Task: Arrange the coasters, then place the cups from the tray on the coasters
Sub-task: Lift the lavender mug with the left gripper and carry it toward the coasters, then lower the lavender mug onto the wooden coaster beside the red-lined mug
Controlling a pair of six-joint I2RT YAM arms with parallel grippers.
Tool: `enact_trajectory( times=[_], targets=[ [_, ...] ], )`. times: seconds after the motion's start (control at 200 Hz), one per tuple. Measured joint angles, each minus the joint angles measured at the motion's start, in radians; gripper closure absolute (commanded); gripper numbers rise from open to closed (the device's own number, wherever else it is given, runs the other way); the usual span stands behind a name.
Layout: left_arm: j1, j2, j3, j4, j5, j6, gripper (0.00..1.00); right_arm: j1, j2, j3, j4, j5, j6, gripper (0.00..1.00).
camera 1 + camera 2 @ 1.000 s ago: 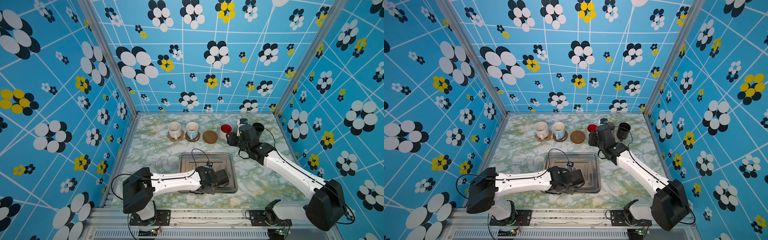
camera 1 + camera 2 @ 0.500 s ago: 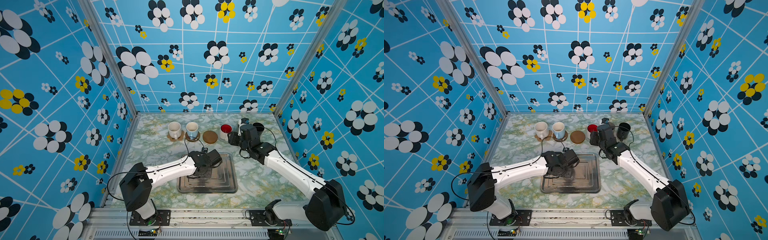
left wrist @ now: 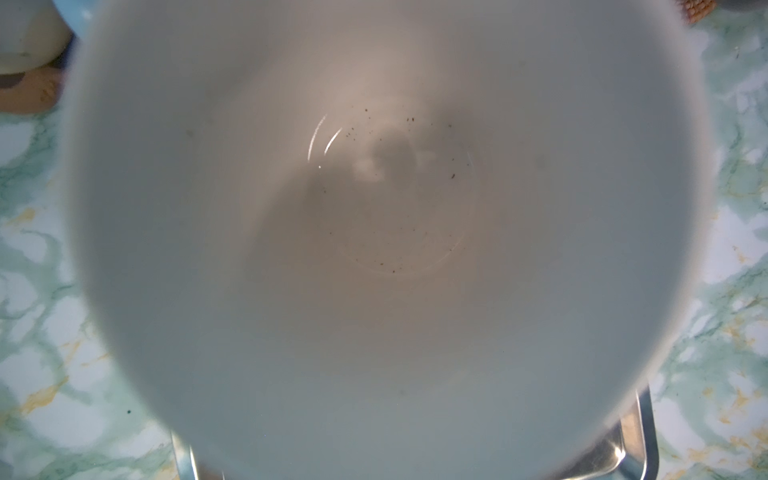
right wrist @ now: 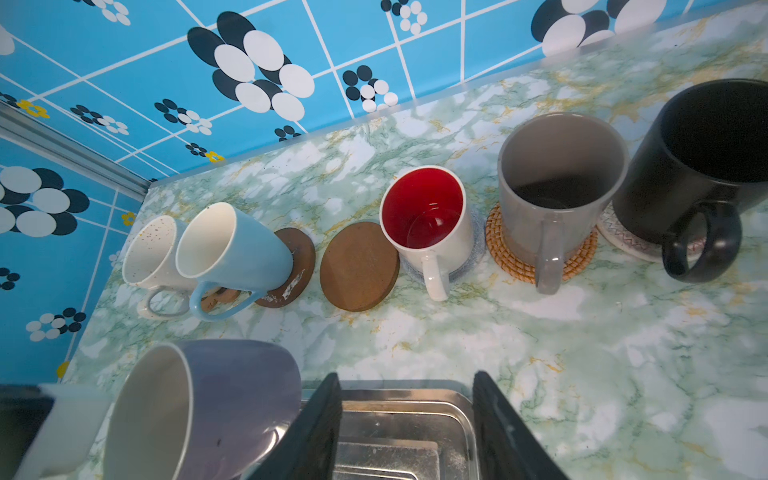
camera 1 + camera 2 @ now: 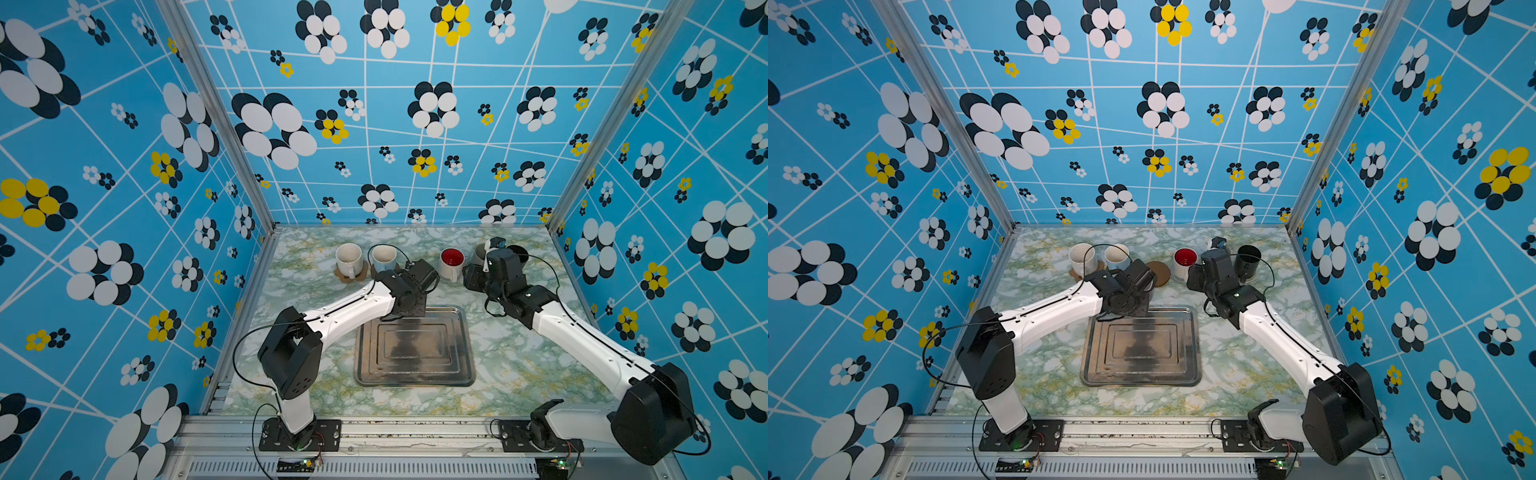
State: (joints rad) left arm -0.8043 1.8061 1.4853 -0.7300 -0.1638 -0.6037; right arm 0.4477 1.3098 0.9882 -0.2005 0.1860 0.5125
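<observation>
Near the bare coaster, left claw seemingly holds lilac mug.

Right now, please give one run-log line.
left gripper: holds lilac mug | right gripper: fingers apart | tray: empty | bare: round brown coaster

1. We find the tray in the middle of the worktop, towards its front edge.
2. Behind it a row runs left to right along the back.
3. The first cup stands on the first coaster; the second cup, just beside it, on the second coaster.
4. The third coaster lies bare.
5. The third cup stands on the fourth coaster, the fourth cup on the fifth coaster, the fifth cup on the sixth coaster, rightmost.
6. The last cup is before the third coaster, at the tray's back rim.
</observation>
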Motion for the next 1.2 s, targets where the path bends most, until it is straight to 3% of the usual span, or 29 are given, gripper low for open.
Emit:
enact_trajectory(
  times=[0.63,1.2],
  targets=[
    [0.107,0.306,0.459,-0.084,0.019,0.148,1.00,-0.057,-0.099,-0.066,-0.002,0.023,-0.004,0.46],
    [0.152,0.434,0.617,-0.166,0.076,0.200,1.00,-0.072,-0.116,-0.092,-0.005,0.027,-0.019,0.45]
  ],
)
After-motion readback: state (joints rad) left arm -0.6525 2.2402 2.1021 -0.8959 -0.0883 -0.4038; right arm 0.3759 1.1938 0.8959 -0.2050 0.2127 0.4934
